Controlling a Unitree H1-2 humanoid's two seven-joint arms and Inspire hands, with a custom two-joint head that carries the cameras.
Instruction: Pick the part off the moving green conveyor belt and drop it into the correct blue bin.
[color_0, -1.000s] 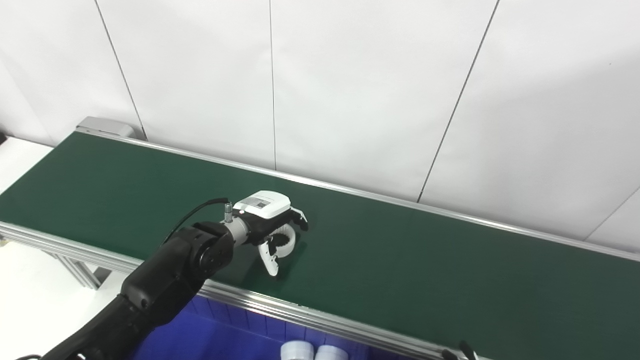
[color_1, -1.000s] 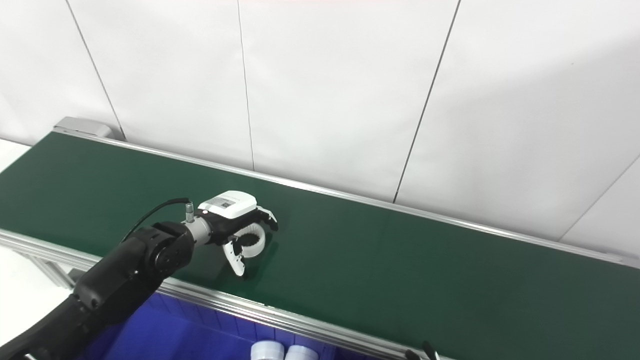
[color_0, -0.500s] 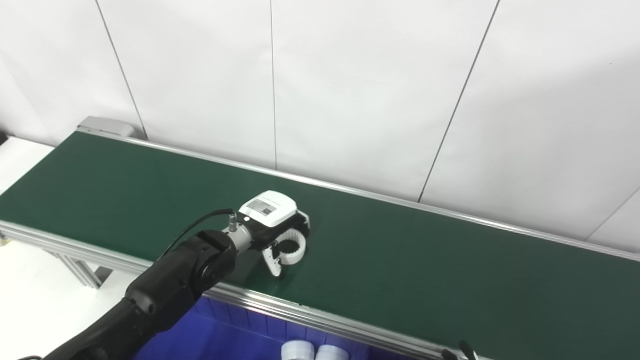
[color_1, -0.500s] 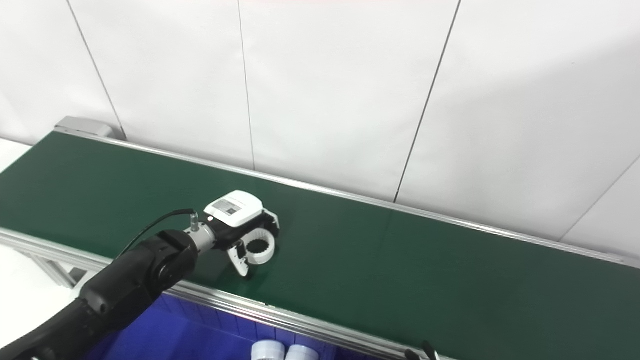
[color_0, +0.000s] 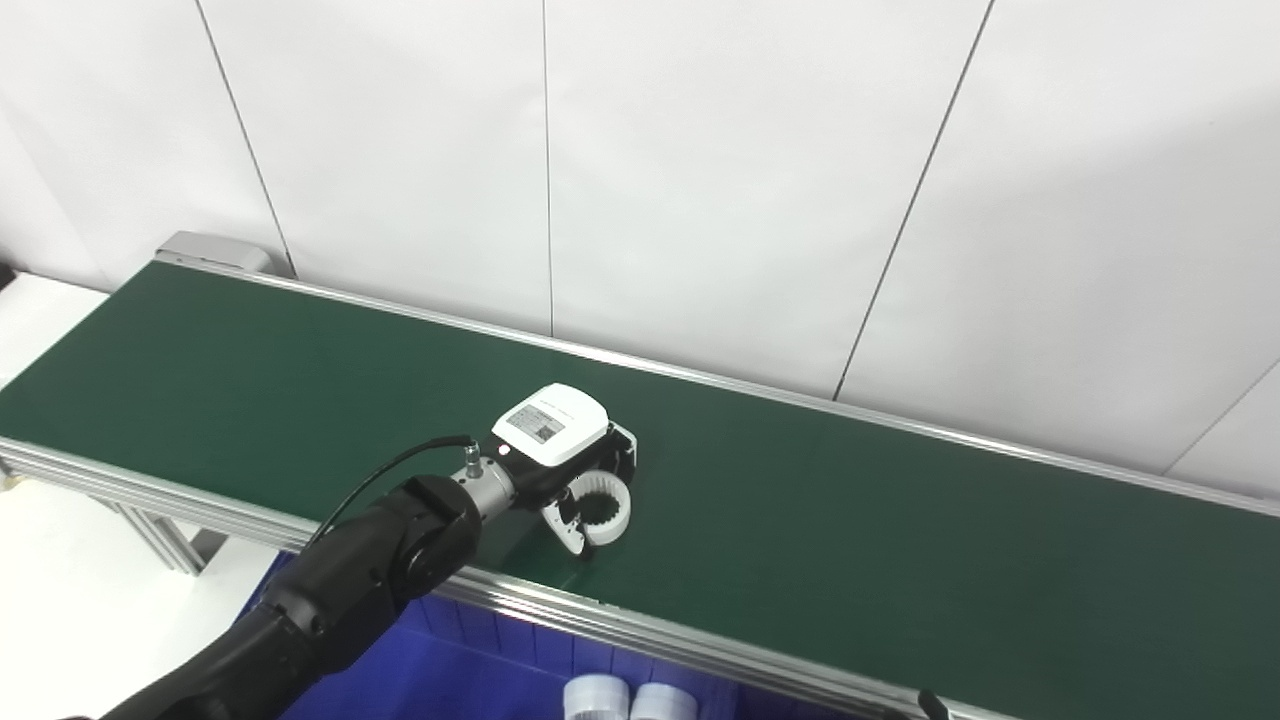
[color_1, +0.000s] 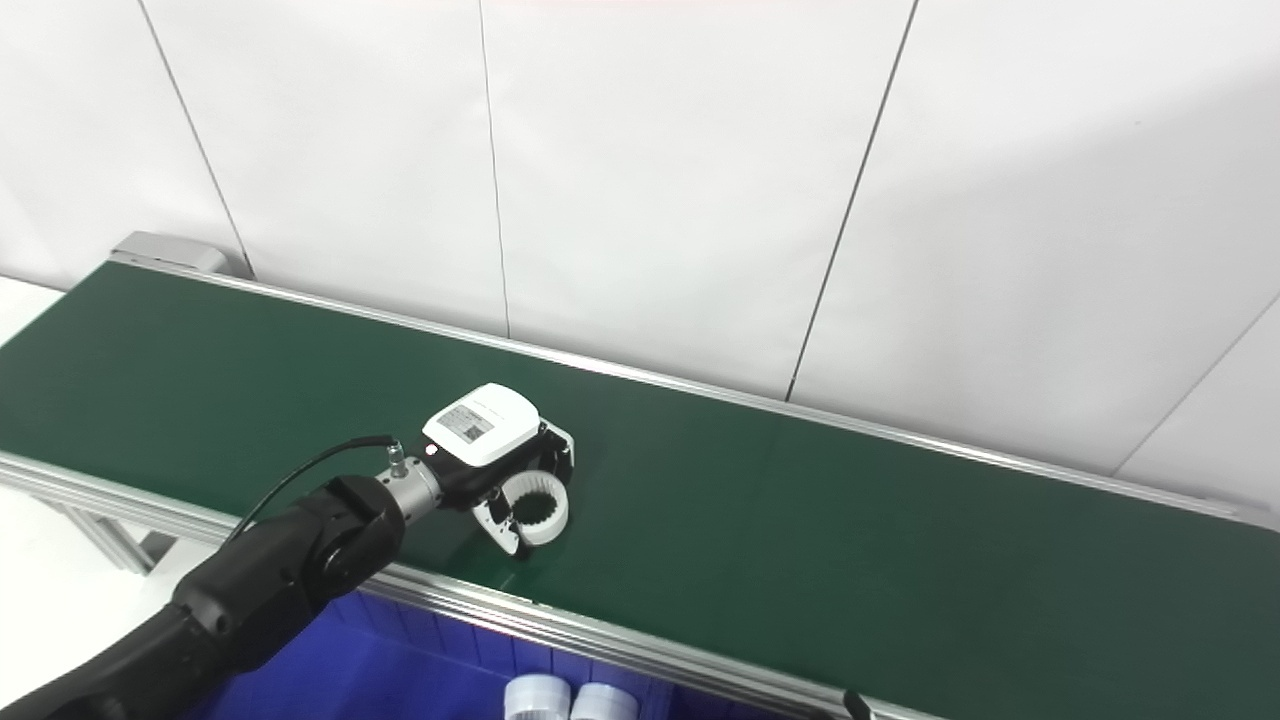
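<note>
Left hand over green conveyor belt, fingers closed around white toothed ring part; blue bin below.

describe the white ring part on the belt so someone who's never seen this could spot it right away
Find the long green conveyor belt running in front of the white wall panels, then follow the black arm from the lower left to the left hand near the belt's front edge. The white ring part sits within its fingers: a short ring with a toothed inner hole, unlike the plain white cylinders in the blue bin below.
</note>
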